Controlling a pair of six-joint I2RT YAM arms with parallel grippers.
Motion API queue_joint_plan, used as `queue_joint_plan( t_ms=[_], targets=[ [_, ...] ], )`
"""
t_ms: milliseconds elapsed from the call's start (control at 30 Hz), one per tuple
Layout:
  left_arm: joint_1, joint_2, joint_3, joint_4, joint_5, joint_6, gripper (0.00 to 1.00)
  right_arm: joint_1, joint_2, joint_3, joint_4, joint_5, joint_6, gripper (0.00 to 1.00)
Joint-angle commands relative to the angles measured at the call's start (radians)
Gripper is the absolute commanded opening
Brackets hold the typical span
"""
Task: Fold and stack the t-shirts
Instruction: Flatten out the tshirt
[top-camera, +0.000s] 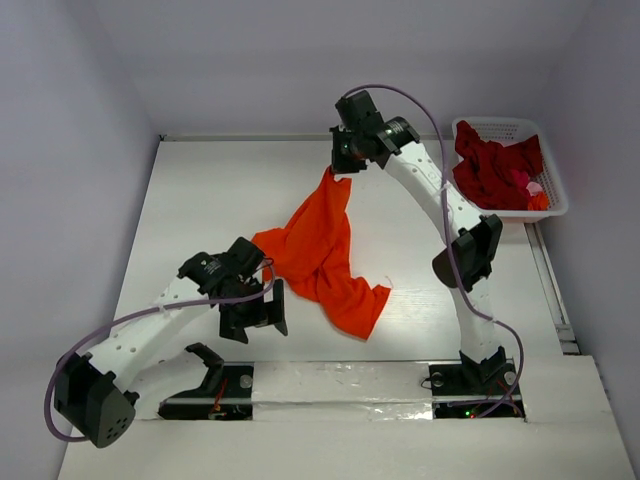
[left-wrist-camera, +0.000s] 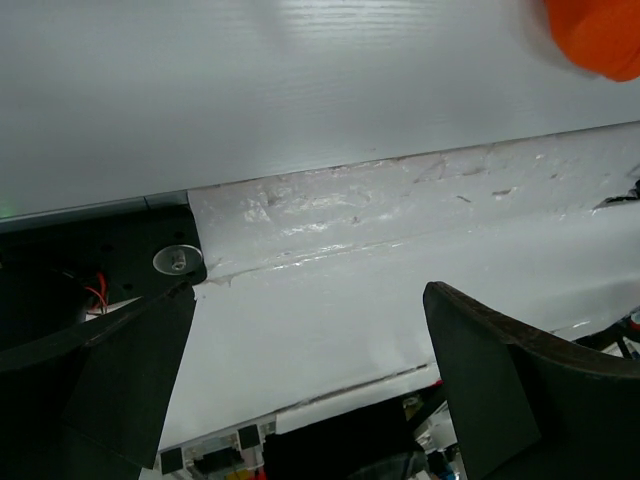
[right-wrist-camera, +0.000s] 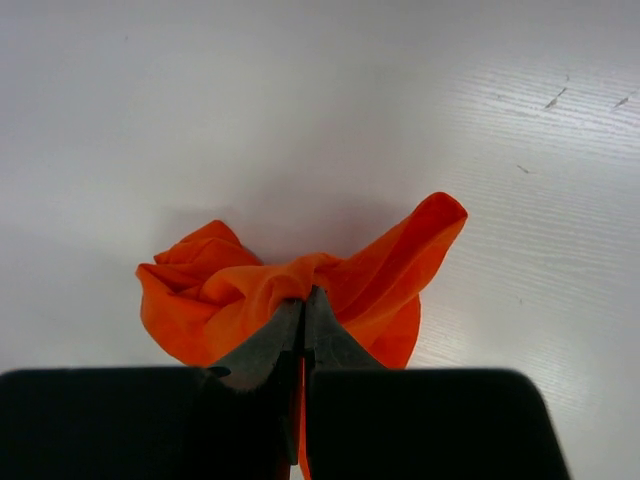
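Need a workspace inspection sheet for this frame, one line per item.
surface: white table, taped seam by the arm bases.
job's things: orange t-shirt crumpled mid-table, one end lifted; dark red t-shirts heaped in white basket, far right.
clutter: nothing seen.
end effectors: left end effector open, empty; right end effector shut on orange t-shirt.
cables: purple cables loop along both arms.
surroundings: plain white walls.

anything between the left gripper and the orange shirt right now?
Nothing visible. The left gripper is open just left of the orange shirt, with only bare table between them. The right gripper is shut on the shirt's far end.
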Motion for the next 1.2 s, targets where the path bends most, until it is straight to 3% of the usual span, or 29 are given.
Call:
queue_joint_plan(
  t_ms=[0,200,367,467,733,1167],
  targets=[
    [0.001,-0.016,-0.003,-0.022,0.026,0.039,0.99,-0.029,-0.009,0.059,0.011,-0.014,-0.015,0.0],
    [0.001,0.071,0.19,0.109,-0.175,0.007,0.99,-0.029,-0.027,-0.037,0.053,-0.091,-0.012,0.0],
    [0.001,0.183,0.259,0.341,-0.195,-0.01,0.99,0.012,-0.041,-0.096,0.057,-0.113,-0.065,0.0],
    [0.001,0.27,0.31,0.389,-0.215,-0.036,0.99,0.049,-0.034,-0.124,0.05,-0.096,-0.108,0.0],
    [0.001,0.338,0.397,0.403,-0.25,-0.039,0.99,0.187,0.003,-0.144,0.039,-0.044,-0.13,0.0],
    [0.001,0.384,0.402,0.372,-0.256,-0.018,0.99,0.218,0.077,-0.122,0.031,-0.103,-0.124,0.0]
  ],
)
